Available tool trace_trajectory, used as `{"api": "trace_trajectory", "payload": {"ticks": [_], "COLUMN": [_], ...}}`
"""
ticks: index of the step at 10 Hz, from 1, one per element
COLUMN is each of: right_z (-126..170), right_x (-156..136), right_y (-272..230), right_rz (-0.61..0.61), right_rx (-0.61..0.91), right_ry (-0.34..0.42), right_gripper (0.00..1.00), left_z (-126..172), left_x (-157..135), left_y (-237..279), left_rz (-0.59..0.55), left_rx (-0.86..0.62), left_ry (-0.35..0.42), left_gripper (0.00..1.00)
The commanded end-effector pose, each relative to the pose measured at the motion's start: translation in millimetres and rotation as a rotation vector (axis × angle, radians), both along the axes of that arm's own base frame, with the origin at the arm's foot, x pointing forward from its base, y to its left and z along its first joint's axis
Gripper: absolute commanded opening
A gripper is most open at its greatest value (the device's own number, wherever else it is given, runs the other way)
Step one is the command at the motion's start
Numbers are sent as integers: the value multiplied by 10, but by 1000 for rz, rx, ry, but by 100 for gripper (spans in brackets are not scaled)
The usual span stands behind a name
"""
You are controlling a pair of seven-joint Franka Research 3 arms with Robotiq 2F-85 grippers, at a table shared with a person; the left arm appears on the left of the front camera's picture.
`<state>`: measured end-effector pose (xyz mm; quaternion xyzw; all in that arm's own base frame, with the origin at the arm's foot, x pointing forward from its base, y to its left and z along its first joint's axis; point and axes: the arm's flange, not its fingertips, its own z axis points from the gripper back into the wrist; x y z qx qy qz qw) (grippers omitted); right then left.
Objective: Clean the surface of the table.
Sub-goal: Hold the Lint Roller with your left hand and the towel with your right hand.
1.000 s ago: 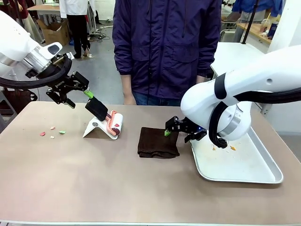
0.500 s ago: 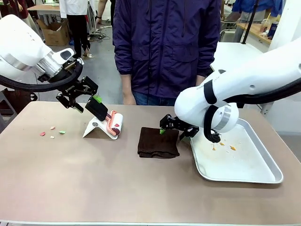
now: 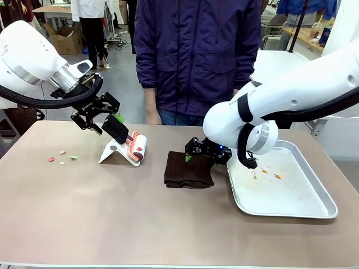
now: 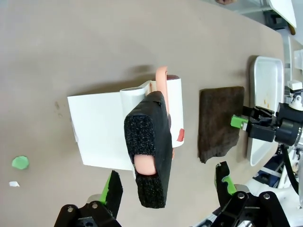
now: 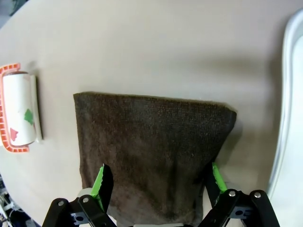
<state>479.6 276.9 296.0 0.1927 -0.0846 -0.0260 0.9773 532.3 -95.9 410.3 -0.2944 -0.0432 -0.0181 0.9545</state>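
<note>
Brown cloth (image 3: 188, 170) lies at the middle of the taupe table (image 3: 140, 224), the right gripper (image 5: 158, 187) spread open over its 3 o'clock edge, while the left gripper (image 3: 106, 117) gapes around the lint roller (image 3: 137, 147) handle (image 3: 116, 130) at 10 o'clock, so I'd fear a skewed pinch tipping it off its white stand (image 3: 112, 151), leaving the paper scraps (image 3: 61, 157) at 9 o'clock.

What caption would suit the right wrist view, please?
Right gripper, jaws open, over folded dark brown cloth on matte taupe table.
</note>
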Motion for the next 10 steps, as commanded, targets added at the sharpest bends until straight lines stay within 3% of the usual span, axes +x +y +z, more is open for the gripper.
{"api": "trace_trajectory", "payload": {"ticks": [1, 5, 6, 7, 8, 9, 10], "right_z": [0, -9, -11, -13, -13, -8, -13], "right_x": [43, 29, 29, 26, 28, 30, 41], "right_y": [28, 47, 48, 48, 45, 38, 29], "right_rz": [-7, 21, 21, 23, 25, 22, 19], "right_rx": [-8, -8, -19, -20, -20, -8, 12], "right_ry": [22, 51, 51, 56, 58, 50, 40], "right_gripper": [100, 100, 40, 40, 0, 34, 0], "left_z": [11, -19, -21, -18, -11, -15, -23], "left_x": [65, 89, 106, 104, 100, 112, 142], "left_y": [13, 52, 55, 58, 52, 65, 70], "left_rz": [27, 67, 86, 84, 87, 98, 114], "left_rx": [19, 12, 11, -1, -7, -9, -34], "left_ry": [20, 12, 30, 29, 21, 15, 25], "left_gripper": [100, 100, 41, 40, 0, 34, 0]}}
